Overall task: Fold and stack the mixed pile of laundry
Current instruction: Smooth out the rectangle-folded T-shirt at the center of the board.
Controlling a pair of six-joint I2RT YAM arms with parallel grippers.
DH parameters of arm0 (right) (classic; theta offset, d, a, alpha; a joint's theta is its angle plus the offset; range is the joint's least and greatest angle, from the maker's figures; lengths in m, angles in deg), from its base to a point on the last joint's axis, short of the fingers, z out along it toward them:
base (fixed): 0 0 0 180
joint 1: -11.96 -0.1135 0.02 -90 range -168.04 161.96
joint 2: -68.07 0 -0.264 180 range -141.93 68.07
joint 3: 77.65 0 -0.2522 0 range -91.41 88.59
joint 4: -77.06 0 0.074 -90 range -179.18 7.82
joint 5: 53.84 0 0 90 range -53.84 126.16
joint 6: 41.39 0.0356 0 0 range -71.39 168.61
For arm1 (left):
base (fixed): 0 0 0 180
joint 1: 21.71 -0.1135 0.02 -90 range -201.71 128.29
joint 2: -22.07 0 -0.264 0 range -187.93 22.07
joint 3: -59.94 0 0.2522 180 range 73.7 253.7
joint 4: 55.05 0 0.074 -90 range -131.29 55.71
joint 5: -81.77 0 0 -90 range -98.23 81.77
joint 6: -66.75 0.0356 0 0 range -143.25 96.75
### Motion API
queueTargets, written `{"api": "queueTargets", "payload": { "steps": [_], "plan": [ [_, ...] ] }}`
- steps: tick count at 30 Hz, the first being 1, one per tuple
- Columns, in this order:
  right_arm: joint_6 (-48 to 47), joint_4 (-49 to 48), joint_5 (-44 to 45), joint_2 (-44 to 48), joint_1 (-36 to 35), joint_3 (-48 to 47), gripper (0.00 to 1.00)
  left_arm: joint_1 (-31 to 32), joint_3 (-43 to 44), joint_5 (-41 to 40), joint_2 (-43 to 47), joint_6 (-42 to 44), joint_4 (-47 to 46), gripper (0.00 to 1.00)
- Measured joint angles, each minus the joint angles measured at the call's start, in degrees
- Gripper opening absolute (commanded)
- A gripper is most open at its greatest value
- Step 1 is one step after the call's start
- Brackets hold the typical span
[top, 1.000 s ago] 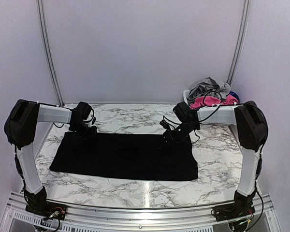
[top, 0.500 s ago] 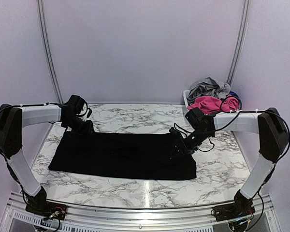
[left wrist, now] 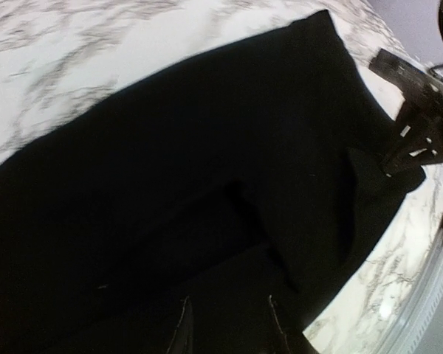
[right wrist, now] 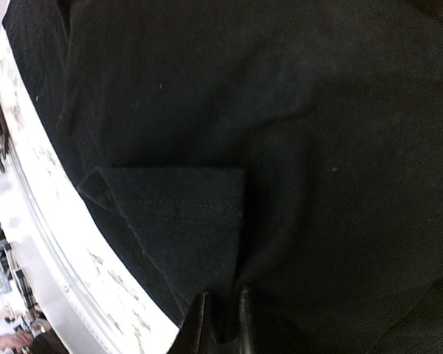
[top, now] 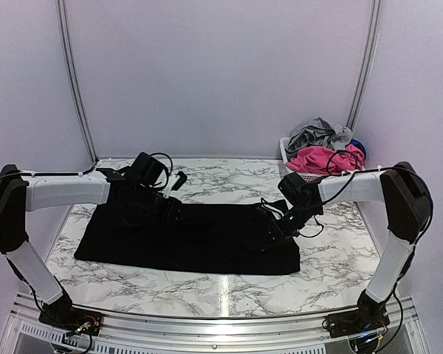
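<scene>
The large black cloth (top: pixel 207 247) lies spread flat on the marble table (top: pixel 332 243). My left gripper (top: pixel 170 206) hovers low over its far side, near the middle. In the left wrist view the gripper (left wrist: pixel 229 335) has its fingers apart, with only black cloth (left wrist: pixel 170 147) beneath. My right gripper (top: pixel 275 227) sits on the cloth's right end. In the right wrist view it (right wrist: pixel 221 324) is nearly closed on a fold of the cloth (right wrist: pixel 317 110), beside a turned-over corner (right wrist: pixel 170 214). Grey trousers (top: pixel 317 133), a pink piece (top: pixel 317 157) and a dark blue piece (top: pixel 359 147) are heaped at the back right.
The white basket (top: pixel 283 147) holds the heap at the table's back right corner, against the wall. Bare marble borders the cloth on all sides. The metal table rail (top: pixel 221 324) runs along the near edge. Cables hang from both wrists.
My left gripper has left the cloth's far left corner and swung right, toward the middle. My right gripper has moved right and nearer.
</scene>
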Motion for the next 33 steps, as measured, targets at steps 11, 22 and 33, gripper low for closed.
{"api": "queueTargets", "payload": {
  "steps": [11, 22, 33],
  "plan": [
    [-1.2, 0.9, 0.3, 0.0, 0.0, -2.0, 0.00, 15.0, 8.8, 2.3, -15.5, -4.1, -6.1, 0.25],
    [-1.5, 1.8, 3.5, -3.7, 0.1, -12.1, 0.00, 15.6, 8.1, 2.1, -21.2, -5.7, -7.6, 0.24],
    [-3.2, 5.5, 8.0, -10.9, -0.3, -13.7, 0.26, 14.7, 6.0, -1.4, -16.9, -4.6, -5.5, 0.58]
  ]
}}
